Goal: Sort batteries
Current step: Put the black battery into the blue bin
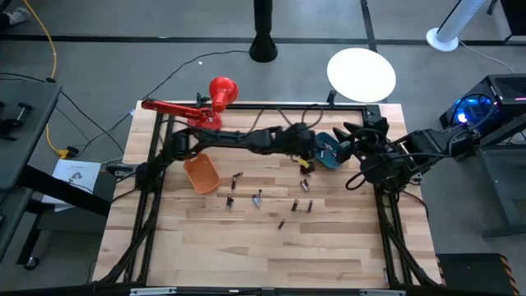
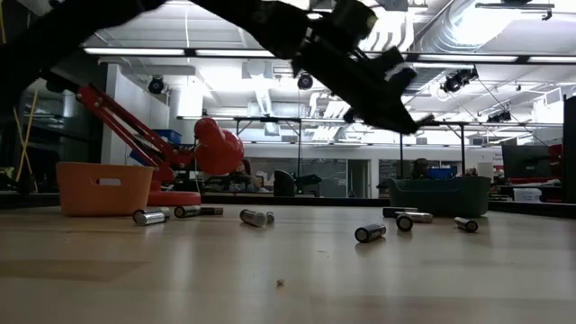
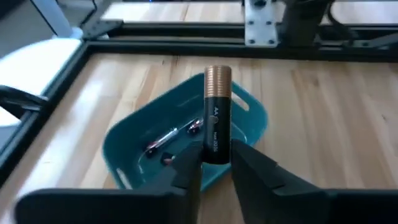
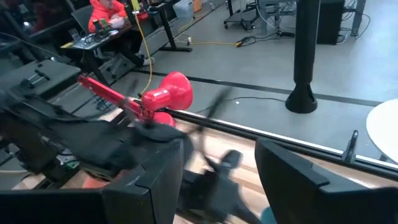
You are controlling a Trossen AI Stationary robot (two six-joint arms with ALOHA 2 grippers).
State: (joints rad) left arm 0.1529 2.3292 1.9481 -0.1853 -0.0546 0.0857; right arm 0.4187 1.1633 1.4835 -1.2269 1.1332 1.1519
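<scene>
You see the left gripper (image 3: 216,167) extended across the table (image 1: 329,255), positioned directly above the teal bin (image 3: 130,146). Its fingers (image 3: 186,177) flank the lower end of a black battery (image 3: 217,118) with a copper-coloured top; the battery stands upright between them, over the bin's interior. Whether the fingers press on the battery or have parted from it cannot be told. Inside the teal bin you see a few small batteries (image 3: 163,140) lying on its floor. In the high view, the teal bin (image 1: 329,154) sits near the far edge of the table, and the right gripper (image 1: 359,141) waits just beside it on the side away from the orange bin, with its fingers (image 4: 158,174) about half open and nothing between them. The orange bin (image 1: 201,173) stands well apart from the teal bin, on the left arm's side. Between the two bins and toward the near edge of the table, loose batteries (image 1: 259,197) lie scattered on the wood, none touching either bin. In the low view, these batteries (image 2: 370,233) lie on their sides, some dark and some silvery. A red lamp (image 1: 215,94) stands at the far edge of the table, beyond the orange bin.
</scene>
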